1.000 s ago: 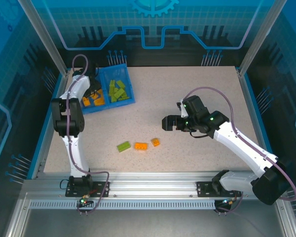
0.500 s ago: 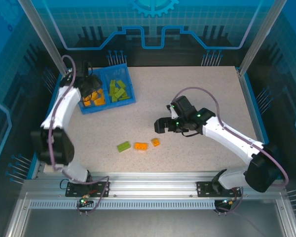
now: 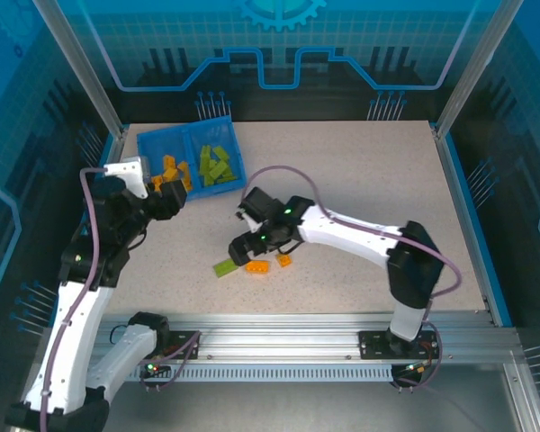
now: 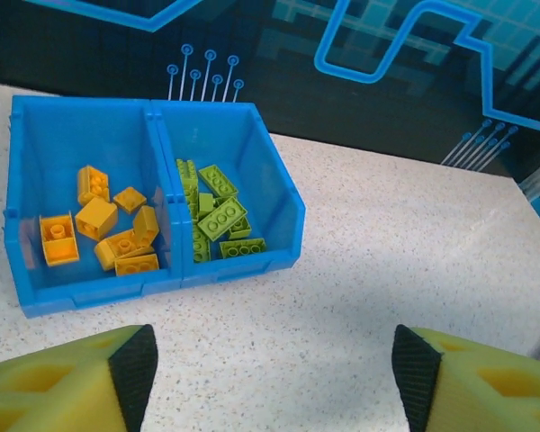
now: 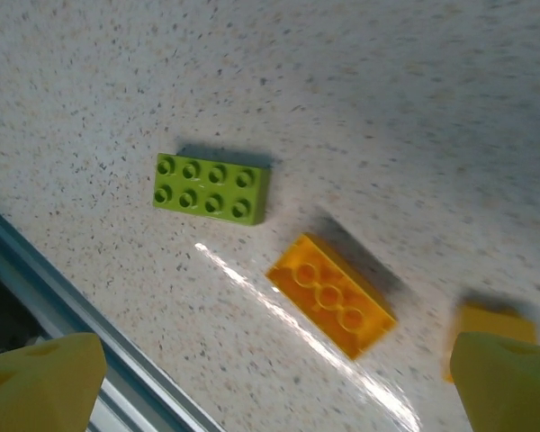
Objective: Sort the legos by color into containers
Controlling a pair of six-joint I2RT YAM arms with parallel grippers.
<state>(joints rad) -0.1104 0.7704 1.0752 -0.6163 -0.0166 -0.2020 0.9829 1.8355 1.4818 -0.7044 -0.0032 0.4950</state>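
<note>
Overall: a blue two-bin tray (image 3: 184, 129) stands at the far left of the speckled worktop (image 3: 360, 180), with three loose legos lying near the middle front.
Tray look: see-through blue plastic, with one central divider making two bins side by side.
Left bin: orange legos (image 4: 99, 229), several in a jumble. Some lie flat with studs up and some are tipped on edge.
Right bin: green legos (image 4: 218, 220) in a light lime. They are heaped against the divider and toward the front wall, with a two-by-four lying studs up on top.
Green brick (image 5: 211, 187): lime, two rows of four studs. It lies flat on the worktop, studs up, at the left end of the loose three.
Orange brick (image 5: 333, 294): long, hollow underside up. It sits just beside the green one at an angle to it, not touching.
Small orange brick (image 3: 283, 260): squarish, just right of the long orange one. It is blurred in the right wrist view and partly behind a fingertip.
Left jaws: apart, with nothing between them. The pads (image 4: 72, 387) are yellow with black tips, and they face the tray from just off its near side.
Right jaws: spread wide and empty, over the three loose bricks.
</note>
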